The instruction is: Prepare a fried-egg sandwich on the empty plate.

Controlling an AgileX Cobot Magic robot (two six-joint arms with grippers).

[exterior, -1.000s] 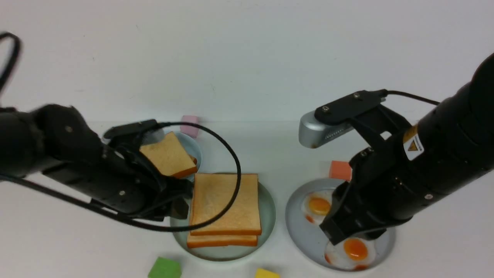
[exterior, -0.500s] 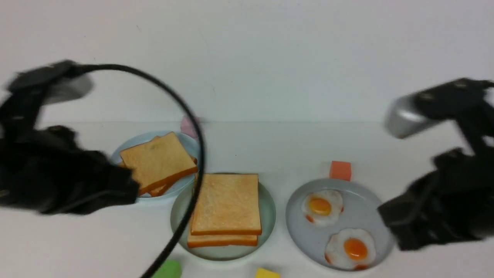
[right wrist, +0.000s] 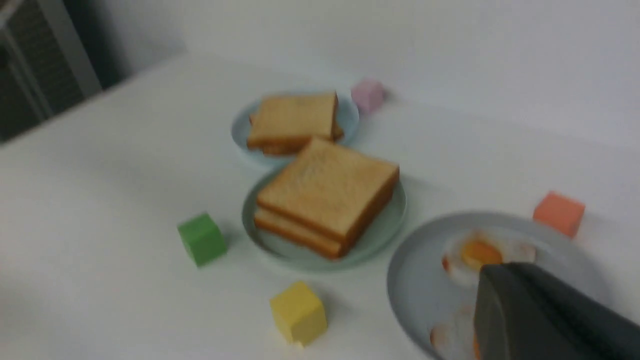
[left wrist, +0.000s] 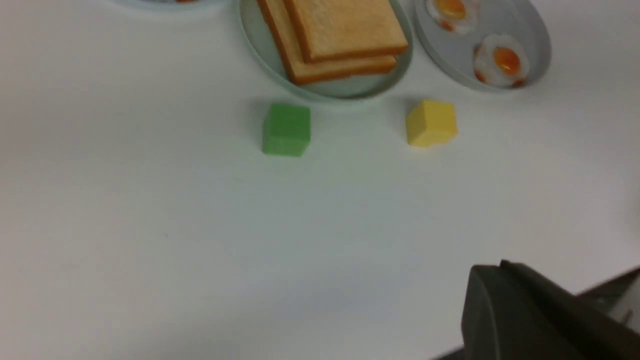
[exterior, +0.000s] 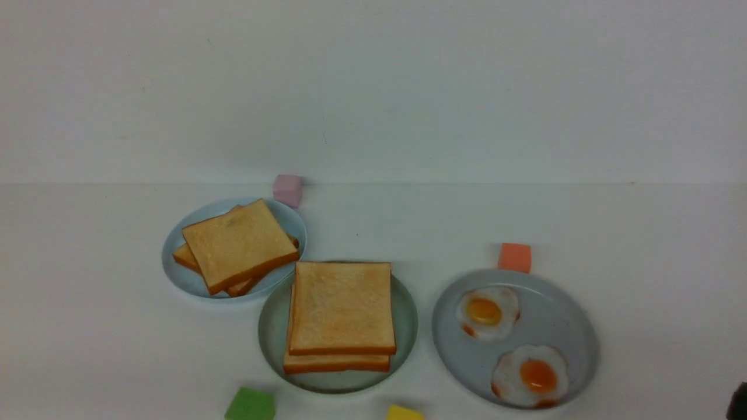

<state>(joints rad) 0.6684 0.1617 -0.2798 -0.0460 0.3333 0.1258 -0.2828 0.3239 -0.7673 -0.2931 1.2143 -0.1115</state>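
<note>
The sandwich (exterior: 341, 309) is two square golden toast slices stacked on the mint-green plate (exterior: 404, 315) at the table's front middle. No egg shows between the slices. The stack also shows in the left wrist view (left wrist: 340, 30) and the right wrist view (right wrist: 325, 195). Only a dark sliver of my right gripper shows in the front view. One dark finger (left wrist: 520, 310) of my left gripper hangs over bare table, well short of the plate. One dark finger (right wrist: 530, 310) of my right gripper hangs clear of the grey plate (right wrist: 420, 280). Neither jaw gap shows.
A pale-blue plate (exterior: 187, 280) with a loose toast pile (exterior: 239, 245) stands back left. The grey plate (exterior: 560, 303) at the right holds two fried eggs (exterior: 487, 312). Pink (exterior: 288, 189), orange (exterior: 515, 258), green (exterior: 251, 404) and yellow (exterior: 402, 413) blocks lie around.
Both arms have drawn back almost wholly out of the front view, the left from beside the toast plates, the right from over the egg plate. The food has not moved.
</note>
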